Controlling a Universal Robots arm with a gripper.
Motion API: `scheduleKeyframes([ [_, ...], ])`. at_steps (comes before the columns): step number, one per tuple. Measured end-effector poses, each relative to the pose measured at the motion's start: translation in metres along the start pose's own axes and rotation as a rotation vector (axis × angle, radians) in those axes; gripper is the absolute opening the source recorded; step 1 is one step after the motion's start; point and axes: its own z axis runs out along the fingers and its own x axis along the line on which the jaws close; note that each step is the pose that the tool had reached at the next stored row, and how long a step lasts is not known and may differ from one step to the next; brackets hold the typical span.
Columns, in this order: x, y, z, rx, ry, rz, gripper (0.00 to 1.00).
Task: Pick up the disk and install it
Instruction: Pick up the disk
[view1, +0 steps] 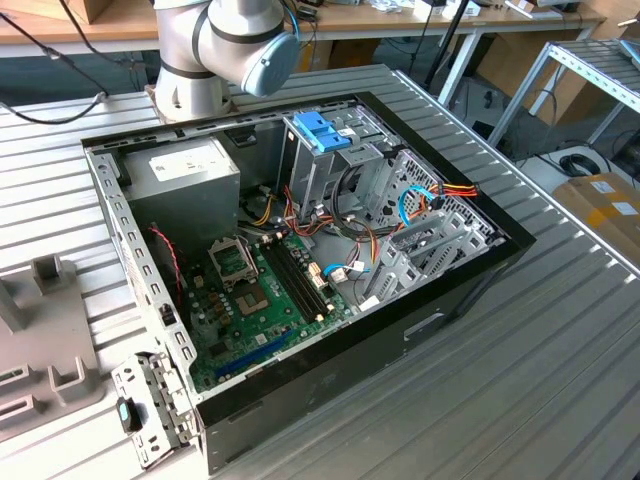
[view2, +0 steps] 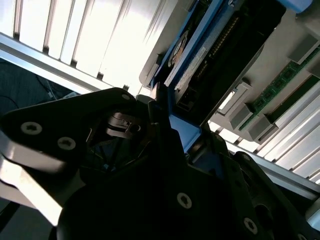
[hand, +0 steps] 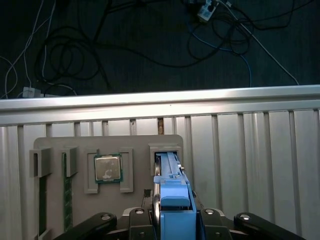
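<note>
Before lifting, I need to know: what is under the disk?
The disk stands on edge in a slot of the grey holder tray, which lies on the ribbed table. The slot's floor is hidden by the disk.

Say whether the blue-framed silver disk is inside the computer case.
Outside: the blue-framed silver disk stands on edge at the slot of the flat grey plastic parts tray, at the gripper.

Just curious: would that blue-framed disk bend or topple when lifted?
Probably stiff: the disk looks like a metal slab in a hard blue frame. It stands on edge in a slot of the grey holder, so it might tip once freed.
</note>
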Motion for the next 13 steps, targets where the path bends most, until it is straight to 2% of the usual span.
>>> scheduleKeyframes([
  [13,-0.0005,0.0007,-0.0157,0.0001,-0.0007,0.000,0.37],
])
